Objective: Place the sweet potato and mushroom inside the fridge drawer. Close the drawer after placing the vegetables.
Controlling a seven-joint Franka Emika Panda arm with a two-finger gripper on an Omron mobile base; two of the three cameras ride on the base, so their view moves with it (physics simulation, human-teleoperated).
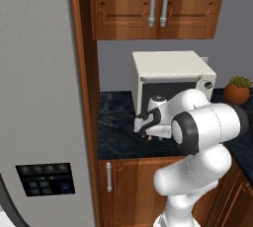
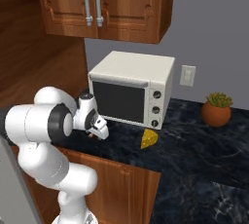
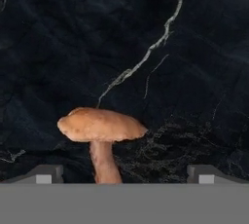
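The mushroom [image 3: 101, 126], with a pinkish-brown cap and a pale stem, lies on its side on the dark marble counter [image 3: 146, 47]. It sits between my two fingertips in the hand view, a little left of centre. My gripper [image 3: 126, 174] is open, its jaws set wide on either side of the mushroom and not touching it. From the base views the gripper [image 1: 148, 135] [image 2: 97, 134] hangs low over the counter just in front of the toaster oven. The sweet potato and the fridge drawer are out of view.
A white toaster oven [image 1: 170, 80] [image 2: 131, 89] stands right behind the hand. A yellow cheese wedge [image 2: 149, 139] lies to its right, and a potted plant [image 2: 217, 109] stands further right. The grey fridge door [image 1: 39, 97] stands shut at left.
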